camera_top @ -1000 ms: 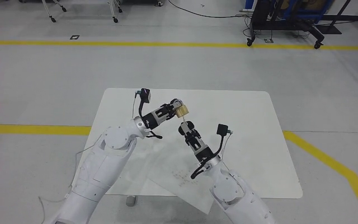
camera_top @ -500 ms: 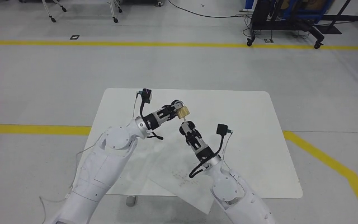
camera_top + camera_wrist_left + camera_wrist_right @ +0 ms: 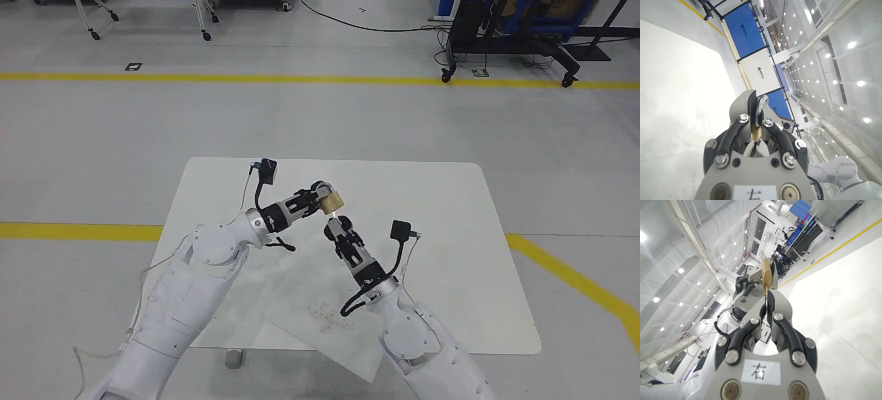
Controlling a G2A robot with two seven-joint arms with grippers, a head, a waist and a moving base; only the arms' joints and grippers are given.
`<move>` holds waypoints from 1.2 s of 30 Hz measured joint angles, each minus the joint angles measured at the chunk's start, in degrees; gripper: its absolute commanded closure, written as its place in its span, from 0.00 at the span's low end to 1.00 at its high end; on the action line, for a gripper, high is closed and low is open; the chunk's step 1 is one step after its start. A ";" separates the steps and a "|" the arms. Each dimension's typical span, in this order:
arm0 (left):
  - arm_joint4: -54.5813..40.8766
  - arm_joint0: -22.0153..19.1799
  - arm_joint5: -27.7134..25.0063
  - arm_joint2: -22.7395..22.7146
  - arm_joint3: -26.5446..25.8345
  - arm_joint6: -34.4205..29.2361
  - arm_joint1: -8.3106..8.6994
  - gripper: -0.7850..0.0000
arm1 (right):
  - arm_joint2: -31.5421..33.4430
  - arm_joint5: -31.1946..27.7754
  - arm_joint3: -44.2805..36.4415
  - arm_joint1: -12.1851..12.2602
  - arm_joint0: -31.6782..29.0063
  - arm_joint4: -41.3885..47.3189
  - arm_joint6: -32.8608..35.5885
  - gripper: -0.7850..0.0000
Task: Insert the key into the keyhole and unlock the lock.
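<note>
A brass padlock (image 3: 331, 202) hangs above the middle of the white table (image 3: 440, 200), with my left gripper (image 3: 320, 197) shut on it. In the left wrist view its steel shackle (image 3: 761, 106) sticks out between the fingers and the brass body (image 3: 756, 134) lies behind. My right gripper (image 3: 332, 229) is shut on a thin silver key (image 3: 766, 298), just below the padlock (image 3: 766, 274). In the right wrist view the key's tip meets the keyhole face at the padlock's lower end; how deep it sits is hidden.
A sheet of paper (image 3: 320, 315) lies on the table's near edge between my arms. Wheeled racks (image 3: 510, 40) stand on the floor beyond the table. A yellow floor line (image 3: 300, 78) runs behind.
Both grippers have drifted slightly right and closer together; the left wrist has rolled a little, turning the padlock. The key stays at the padlock's underside.
</note>
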 measured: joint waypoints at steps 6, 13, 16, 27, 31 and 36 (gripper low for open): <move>-4.36 -0.64 1.97 -0.09 1.25 -3.54 -0.23 1.00 | 0.31 0.18 -0.28 -0.05 -0.23 -0.62 0.41 1.00; -5.80 -1.34 3.06 -0.15 2.49 -5.58 -0.38 1.00 | 0.92 -0.02 -0.65 -0.04 -0.66 -1.26 0.95 1.00; -5.57 -1.41 3.40 0.13 2.58 -5.96 -0.45 1.00 | 1.16 0.01 -0.68 -0.05 -0.74 -1.14 1.15 1.00; -6.37 -1.72 5.64 0.38 3.24 -5.82 -0.76 1.00 | 1.70 -0.72 -0.62 -0.19 -0.83 -0.12 1.86 0.62; -6.73 -1.68 6.36 0.26 3.33 -5.51 -0.84 1.00 | 1.94 -0.84 -0.61 -0.25 -0.85 0.47 2.13 0.61; -6.89 -1.59 6.60 -0.01 3.35 -5.30 -0.88 1.00 | 2.21 -1.01 -0.72 -0.30 -0.98 0.89 2.28 0.59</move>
